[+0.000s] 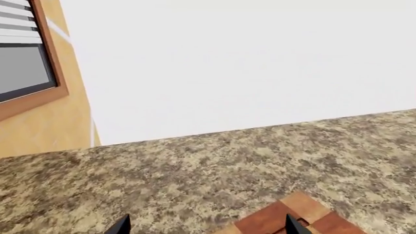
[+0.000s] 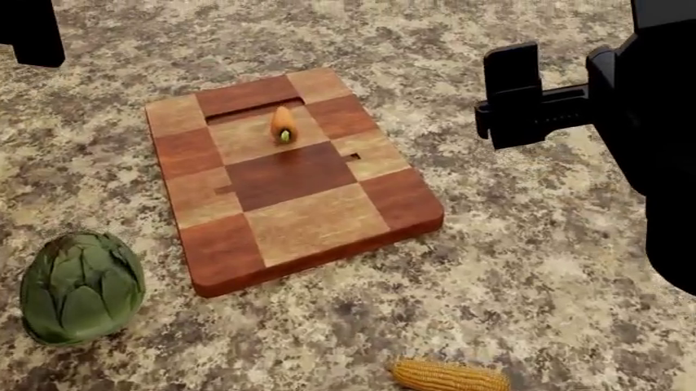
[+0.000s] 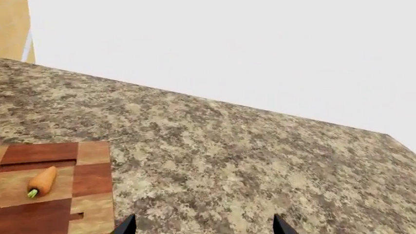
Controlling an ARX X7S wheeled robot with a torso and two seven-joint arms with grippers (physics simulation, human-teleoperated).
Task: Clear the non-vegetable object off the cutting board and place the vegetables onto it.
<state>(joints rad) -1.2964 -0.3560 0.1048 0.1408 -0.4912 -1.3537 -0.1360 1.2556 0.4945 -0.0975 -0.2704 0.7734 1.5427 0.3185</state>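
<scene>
Carrot (image 2: 284, 125) lies on the board (image 2: 315, 216), toward its twelve o'clock end, green stub pointing at six; nothing else sits there. We see the artichoke (image 2: 81, 286) on the bench (image 2: 522, 261) off the board's seven o'clock corner, the corn (image 2: 449, 375) at about five. Our right gripper (image 3: 202, 225) hangs spread and empty above bare bench at the board's three o'clock side, we judge ready to go for a vegetable still off the board. Our left gripper (image 1: 206, 226) is spread too, over bare bench left of the board.

Bright, even, shadowless simulator light across all 3 views (walls blown out white), sharp with no blur.
</scene>
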